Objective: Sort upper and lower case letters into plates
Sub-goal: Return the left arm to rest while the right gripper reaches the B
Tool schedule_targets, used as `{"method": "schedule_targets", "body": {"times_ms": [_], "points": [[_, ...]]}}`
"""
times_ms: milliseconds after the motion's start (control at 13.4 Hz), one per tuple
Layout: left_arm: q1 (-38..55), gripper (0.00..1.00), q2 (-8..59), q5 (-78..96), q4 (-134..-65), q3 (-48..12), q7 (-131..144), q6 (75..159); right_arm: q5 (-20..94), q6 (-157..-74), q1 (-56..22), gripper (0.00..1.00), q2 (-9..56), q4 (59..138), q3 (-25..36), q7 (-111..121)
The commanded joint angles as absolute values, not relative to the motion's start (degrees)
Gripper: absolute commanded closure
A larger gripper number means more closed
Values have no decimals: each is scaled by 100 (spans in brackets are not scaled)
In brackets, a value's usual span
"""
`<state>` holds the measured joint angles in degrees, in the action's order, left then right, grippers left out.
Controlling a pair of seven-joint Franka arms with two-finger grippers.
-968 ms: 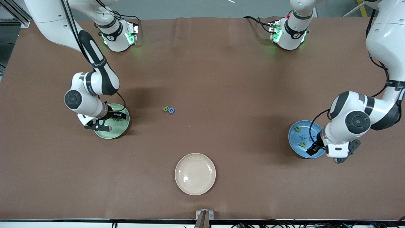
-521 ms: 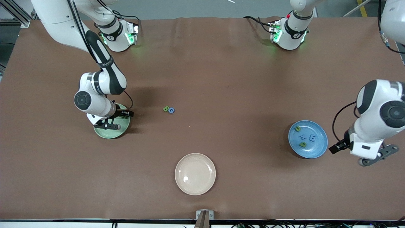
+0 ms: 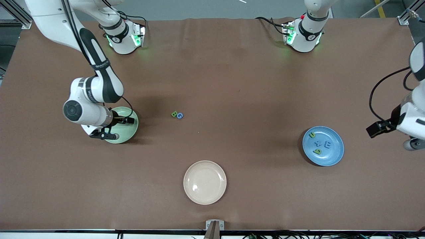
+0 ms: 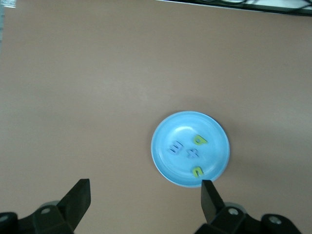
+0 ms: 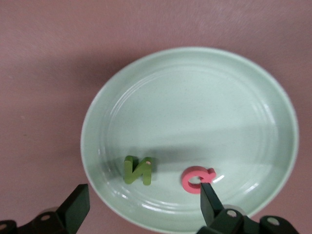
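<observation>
The mint green plate (image 3: 127,132) holds a green letter (image 5: 138,170) and a red letter (image 5: 197,179). My right gripper (image 3: 117,128) hangs open and empty just over this plate (image 5: 195,107), one fingertip (image 5: 210,201) close by the red letter. The blue plate (image 3: 333,156) holds two green letters (image 3: 312,135) and two blue letters (image 3: 327,144). My left gripper (image 3: 411,143) is open and empty, up over bare table past the blue plate (image 4: 170,170) toward the left arm's end. A green letter (image 3: 174,114) and a blue letter (image 3: 180,116) lie touching on the table's middle.
A cream-beige plate (image 3: 205,182) sits empty near the front edge of the brown table. Both arm bases stand along the table's top edge. A small metal bracket (image 3: 214,225) sits at the front edge.
My left gripper has drawn away from over the blue plate toward the left arm's end of the table, uncovering the blue letters. My right gripper shifted only slightly over the mint plate.
</observation>
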<state>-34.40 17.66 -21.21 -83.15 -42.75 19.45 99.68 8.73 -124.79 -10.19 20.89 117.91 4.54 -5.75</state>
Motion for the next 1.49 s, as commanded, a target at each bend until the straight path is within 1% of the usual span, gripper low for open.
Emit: {"method": "schedule_targets", "body": {"times_ms": [0, 74, 149, 223, 372, 447, 596, 968, 1117, 1191, 1266, 1414], "points": [[-3289, 0, 1302, -1278, -8358, -3852, 1356, 9652, 652, -11492, -827, 0, 1969, 11086, 457, -483], [-3035, 0, 1118, -883, -8358, -3415, 1223, 9546, 520, -11113, -817, 0, 1969, 10770, 466, -483], [-2615, 0, 881, -522, -8385, -2827, 1100, 9397, 414, -10822, -748, 0, 1969, 10479, 475, -483], [-2228, 0, 740, -371, -8393, -2378, 1012, 9178, 370, -10593, -669, 0, 1977, 10233, 483, -475], [-1279, 0, 476, -186, -8402, -1367, 976, 8773, 221, -10442, -642, 0, 1986, 9950, 483, -466], [-987, 0, 379, -124, -8402, -1101, 958, 8624, 176, -10424, -633, 0, 1986, 9854, 483, -457], [-809, 0, 133, -106, -8551, -993, 941, 8526, 167, -10310, -633, 0, 1978, 9643, 492, -501], [-738, 0, -552, 52, -9227, -1011, 818, 8508, 290, -10362, -747, 0, 1916, 9703, 431, -1001], [-729, 0, -816, 53, -9517, -1046, 765, 8560, 369, -10415, -1036, 0, 1881, 9782, 431, -1535], [-738, 0, -878, 53, -9527, -1116, 765, 8561, 378, -10546, -1246, 0, 1794, 9956, 431, -1851], [-703, 0, -922, 53, -9510, -1160, 765, 8561, 482, -10938, -1509, 0, 1680, 10297, 431, -2176], [-729, 0, -826, 44, -9466, -1160, 721, 8639, 545, -12026, -1949, 0, 1469, 11227, 431, -2687]]}}
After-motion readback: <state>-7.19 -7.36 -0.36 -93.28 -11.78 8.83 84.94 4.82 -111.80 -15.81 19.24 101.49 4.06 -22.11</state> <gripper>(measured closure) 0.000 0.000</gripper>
